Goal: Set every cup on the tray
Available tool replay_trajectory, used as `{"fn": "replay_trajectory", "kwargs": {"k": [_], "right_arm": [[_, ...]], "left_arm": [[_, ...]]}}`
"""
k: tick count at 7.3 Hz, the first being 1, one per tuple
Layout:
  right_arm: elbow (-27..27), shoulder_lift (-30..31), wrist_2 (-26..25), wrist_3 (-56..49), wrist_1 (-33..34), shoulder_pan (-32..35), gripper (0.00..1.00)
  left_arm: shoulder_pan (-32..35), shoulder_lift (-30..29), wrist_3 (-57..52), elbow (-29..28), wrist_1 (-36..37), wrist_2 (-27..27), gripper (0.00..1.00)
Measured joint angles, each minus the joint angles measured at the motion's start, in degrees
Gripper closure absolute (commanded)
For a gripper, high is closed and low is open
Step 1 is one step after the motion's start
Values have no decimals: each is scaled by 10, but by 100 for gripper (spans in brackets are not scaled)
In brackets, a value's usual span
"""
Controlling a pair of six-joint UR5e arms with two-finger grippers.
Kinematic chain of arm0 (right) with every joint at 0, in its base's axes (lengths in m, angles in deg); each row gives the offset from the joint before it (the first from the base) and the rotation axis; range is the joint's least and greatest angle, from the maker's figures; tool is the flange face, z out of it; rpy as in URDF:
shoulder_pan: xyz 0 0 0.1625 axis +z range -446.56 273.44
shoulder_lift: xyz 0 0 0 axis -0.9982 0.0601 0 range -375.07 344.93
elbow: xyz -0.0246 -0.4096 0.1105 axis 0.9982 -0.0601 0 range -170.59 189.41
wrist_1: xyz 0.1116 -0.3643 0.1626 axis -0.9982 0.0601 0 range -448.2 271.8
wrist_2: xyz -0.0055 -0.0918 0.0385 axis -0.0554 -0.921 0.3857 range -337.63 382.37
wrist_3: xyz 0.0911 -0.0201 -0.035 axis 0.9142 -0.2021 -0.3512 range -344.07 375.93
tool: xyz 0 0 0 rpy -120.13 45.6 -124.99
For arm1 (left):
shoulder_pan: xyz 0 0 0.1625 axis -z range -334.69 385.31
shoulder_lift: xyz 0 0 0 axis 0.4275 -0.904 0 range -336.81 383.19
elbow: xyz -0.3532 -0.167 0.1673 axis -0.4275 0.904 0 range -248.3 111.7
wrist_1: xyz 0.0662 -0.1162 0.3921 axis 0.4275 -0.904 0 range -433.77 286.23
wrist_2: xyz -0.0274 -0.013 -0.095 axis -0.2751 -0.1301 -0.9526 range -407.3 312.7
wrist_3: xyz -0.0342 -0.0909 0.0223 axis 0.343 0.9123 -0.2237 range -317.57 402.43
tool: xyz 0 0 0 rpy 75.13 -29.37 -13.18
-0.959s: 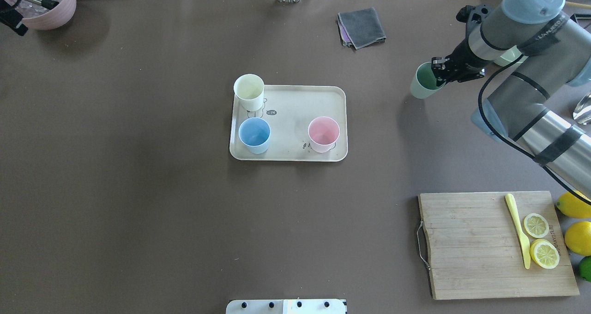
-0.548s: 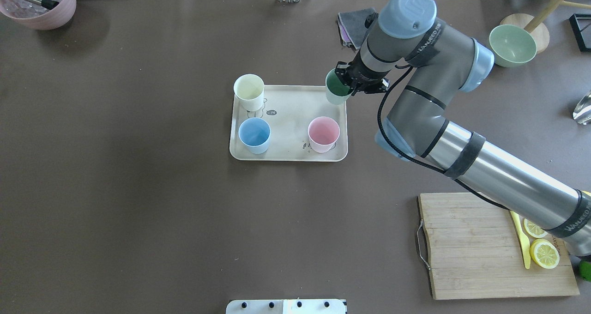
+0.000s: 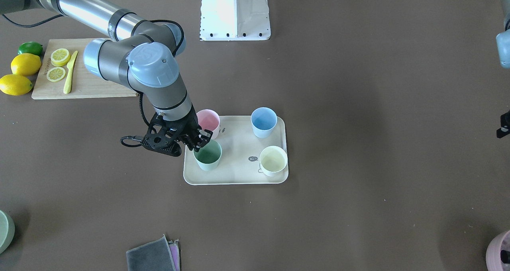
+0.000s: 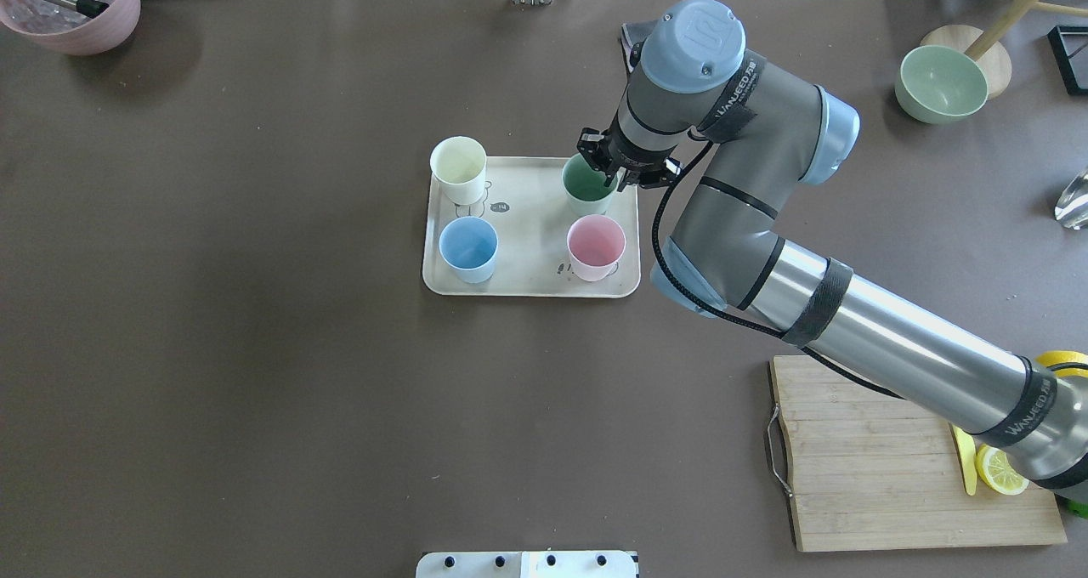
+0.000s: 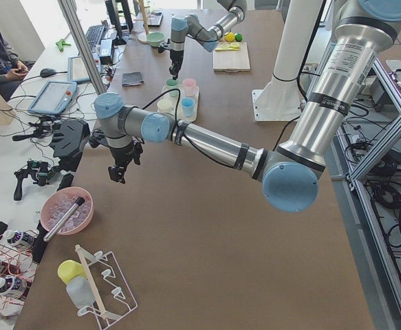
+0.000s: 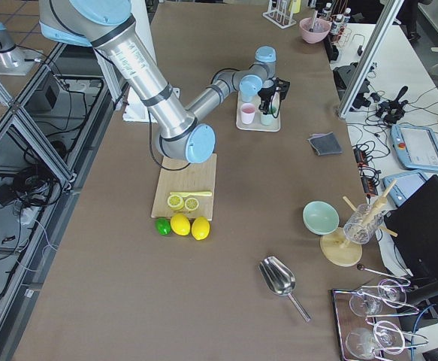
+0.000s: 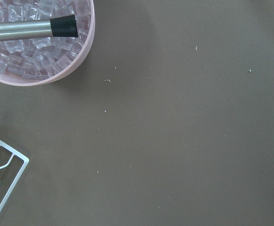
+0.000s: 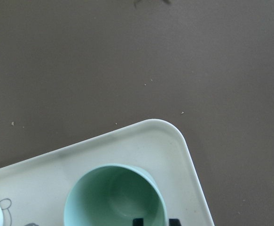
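Four cups were within the tray [image 4: 531,221]: cream-yellow cup [image 4: 457,163], blue cup [image 4: 467,246], pink cup [image 4: 595,245], and the green cup [image 4: 585,183] at its far right corner, the right hand [image 4: 614,170] opening to let go of its rim. Half a second earlier that cup hung over the tray's right edge. The left hand [image 5: 120,168] hovered near a pink bowl [image 7: 75,61] of ice [image 7: 14,61]; it was wide open.

Your right claw [image 4: 614,172] hauled the green cup [image 4: 585,184] in from 3 o'clock, now within the tray [image 4: 531,265], 12 o'clock of the pink cup [image 4: 596,247].
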Motion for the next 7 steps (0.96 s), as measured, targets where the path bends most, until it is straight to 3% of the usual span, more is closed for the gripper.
{"fn": "replay_trajectory", "kwargs": {"k": [4, 7], "right_arm": [[7, -7, 23, -43, 25, 44, 0], [20, 16, 66, -190, 92, 125, 0]], "left_arm": [[0, 45, -1, -9, -51, 2, 2], [11, 126, 1, -46, -126, 5, 2]]}}
